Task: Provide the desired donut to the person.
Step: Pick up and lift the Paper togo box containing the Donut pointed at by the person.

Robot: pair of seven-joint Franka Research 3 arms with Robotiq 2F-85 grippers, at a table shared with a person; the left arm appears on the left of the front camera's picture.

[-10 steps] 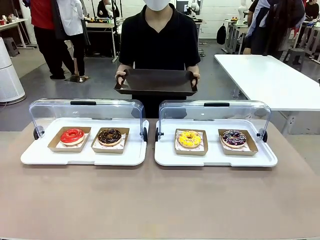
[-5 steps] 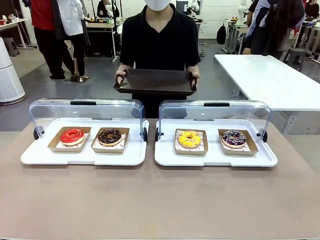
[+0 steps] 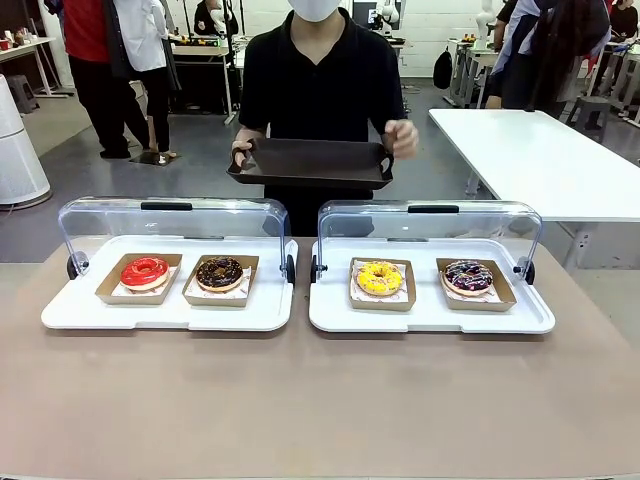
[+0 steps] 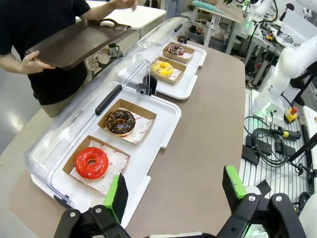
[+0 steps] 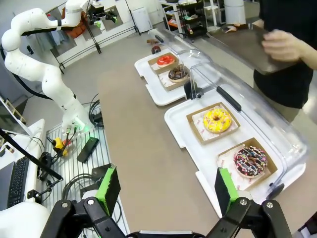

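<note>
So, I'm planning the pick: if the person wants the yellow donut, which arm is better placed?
Right, I'd say. The yellow donut lies in the tray on the robot's right, nearer the open right hand; the left hand is over by the red donut.

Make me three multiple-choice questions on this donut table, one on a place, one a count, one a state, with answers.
1. Where is the yellow donut? A: on the dark tray. B: in the right display case, beside the sprinkled donut. C: in the left display case.
2. How many donuts are on display? A: four. B: three. C: six.
3. How do the clear covers stand? A: shut over the donuts. B: lifted off entirely. C: rolled back, open.
Answers: 1 B, it shares the case on the robot's right; 2 A, two per case; 3 C, both domes sit behind the boxes.
</note>
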